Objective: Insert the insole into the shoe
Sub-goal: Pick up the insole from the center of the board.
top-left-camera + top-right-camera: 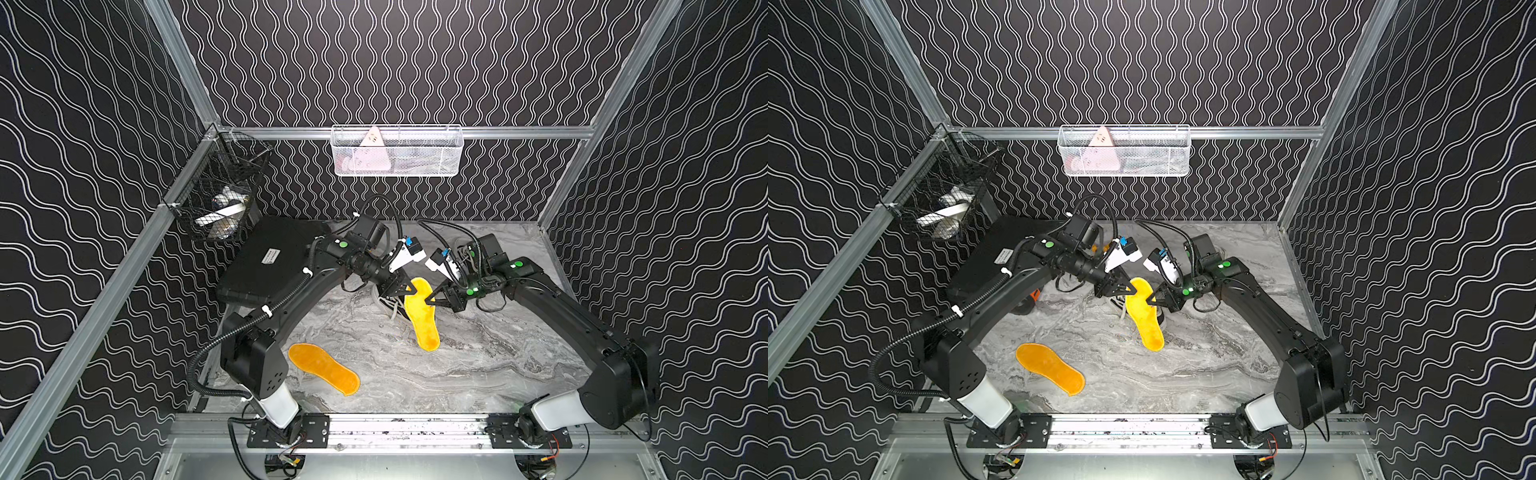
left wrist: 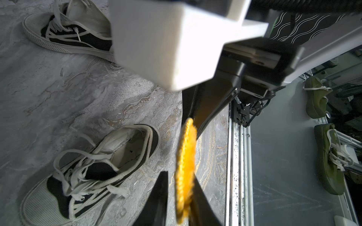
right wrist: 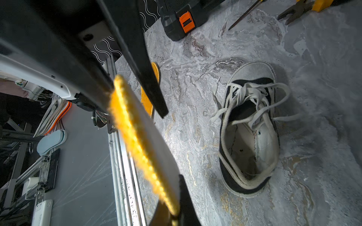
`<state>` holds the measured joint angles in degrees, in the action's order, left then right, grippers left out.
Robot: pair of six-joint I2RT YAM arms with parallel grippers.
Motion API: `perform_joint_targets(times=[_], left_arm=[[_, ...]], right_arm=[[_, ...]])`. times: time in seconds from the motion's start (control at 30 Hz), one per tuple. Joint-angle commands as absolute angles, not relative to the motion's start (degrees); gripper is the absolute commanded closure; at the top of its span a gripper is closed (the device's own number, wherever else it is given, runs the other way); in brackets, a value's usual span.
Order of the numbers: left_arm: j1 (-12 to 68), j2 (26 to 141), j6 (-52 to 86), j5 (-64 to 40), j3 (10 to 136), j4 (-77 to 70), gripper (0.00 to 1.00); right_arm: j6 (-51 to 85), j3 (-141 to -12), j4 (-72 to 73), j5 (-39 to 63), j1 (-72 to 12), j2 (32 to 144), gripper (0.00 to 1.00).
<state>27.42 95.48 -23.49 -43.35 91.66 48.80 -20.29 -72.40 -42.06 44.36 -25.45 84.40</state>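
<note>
1. Grey marbled table (image 1: 478,365): it carries everything below.
2. Flat black hard case (image 1: 270,257): on the table at its rear left corner, partly under the left arm.
3. White mesh basket (image 1: 397,151) hangs on the back rail. Black wire basket (image 1: 220,191) hangs on the left rail. The contents of both are unclear.
4. Black canvas shoe with white laces and white rubber toe (image 3: 248,137): stands on its sole mid-table, opening upward, laces loose. The inside looks empty. In both top views it is mostly hidden under the grippers.
5. A second matching shoe (image 2: 72,33) stands farther back, apart from the first.
6. Fuzzy yellow insole (image 1: 422,320): off the table, tilted, held at its far end. Its near end hangs toward the front rail. It sits above and just beside the shoe, not inside it.
7. Orange insole (image 1: 324,368): flat on the table at front left, well apart from the shoe.
8. Right gripper (image 1: 430,300): clamped on the yellow insole's edge.
9. Left gripper (image 1: 409,289): jaws slightly apart, straddling the opposite edge. The left wrist view shows a thin gap beside one finger (image 2: 159,195).
</note>
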Motion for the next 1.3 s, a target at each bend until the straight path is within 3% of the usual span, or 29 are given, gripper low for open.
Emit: perform_joint_targets(times=[0.0,0.1,0.17,0.3,0.47,0.57,0.67,0.73,0.97,1.1,1.27], left_arm=[[27.5,94.4,-20.6,-44.8,90.5,44.7,0.92],[27.4,91.6,-17.0,-42.6,87.8,39.7,1.00],[27.3,89.3,-14.9,-41.7,85.4,36.3,1.00],[27.0,86.1,-11.1,-42.6,81.7,30.9,1.00],[26.6,86.0,-9.2,-44.1,81.0,30.0,1.00],[26.5,85.7,-8.3,-44.5,80.2,28.8,1.00],[26.1,85.3,-7.5,-45.1,79.1,27.5,1.00],[26.2,85.4,-9.0,-44.6,79.6,29.3,0.92],[26.1,88.5,-16.6,-42.4,84.9,38.6,0.51],[25.8,92.1,-20.5,-42.7,89.8,44.4,0.49],[25.7,93.7,-22.5,-45.6,91.2,46.6,0.59]], right_arm=[[-19.8,-72.6,-41.0,44.8,-25.6,84.0,0.81],[-15.6,-68.6,-36.1,43.7,-24.4,81.5,0.60],[-11.7,-62.8,-29.4,45.5,-23.0,79.1,0.54],[-4.6,-54.5,-14.9,49.2,-21.5,75.8,0.51],[-1.3,-53.4,-6.8,52.1,-21.5,76.5,0.50],[0.8,-53.3,-3.0,53.9,-21.5,76.8,0.59],[3.4,-52.3,1.7,56.0,-21.5,77.0,0.89],[2.2,-52.8,0.2,57.1,-21.5,77.0,1.00],[-13.7,-61.2,-25.2,56.5,-21.6,79.5,1.00],[-20.0,-64.5,-36.5,52.8,-21.7,82.0,1.00],[-21.7,-68.3,-41.0,50.0,-22.4,83.9,1.00]])
